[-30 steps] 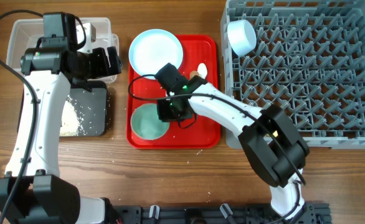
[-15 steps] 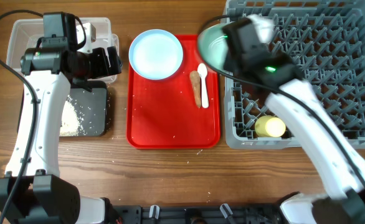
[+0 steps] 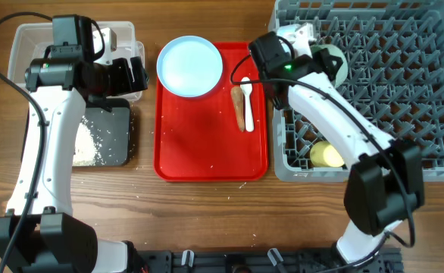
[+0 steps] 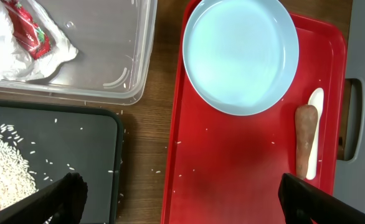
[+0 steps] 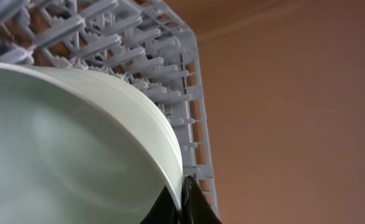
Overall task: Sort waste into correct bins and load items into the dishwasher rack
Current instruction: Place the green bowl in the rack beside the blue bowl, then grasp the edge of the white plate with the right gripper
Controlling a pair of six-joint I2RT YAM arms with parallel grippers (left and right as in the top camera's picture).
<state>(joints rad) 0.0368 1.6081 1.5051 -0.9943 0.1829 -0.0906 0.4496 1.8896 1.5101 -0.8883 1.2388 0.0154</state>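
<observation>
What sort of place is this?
Likely a lab bench staged as a dish-clearing station: a wooden table with a grey dishwasher rack, a red tray and a clear waste tub.

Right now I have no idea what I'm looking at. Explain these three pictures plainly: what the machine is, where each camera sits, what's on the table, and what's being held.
These are two robot arms at a wooden table, each ending in a two-finger gripper. One picture looks down from above. The other two come from a camera on each wrist.

On the table sit a clear tub holding a crumpled wrapper and a black tray with rice crumbs. A red tray carries a plate, a brown sausage-shaped piece and a white spoon. At the right is a grey dishwasher rack with a yellow cup in it.

The left gripper hangs open and empty near the tub. The right gripper pinches the rim of a pale bowl at the rack.
</observation>
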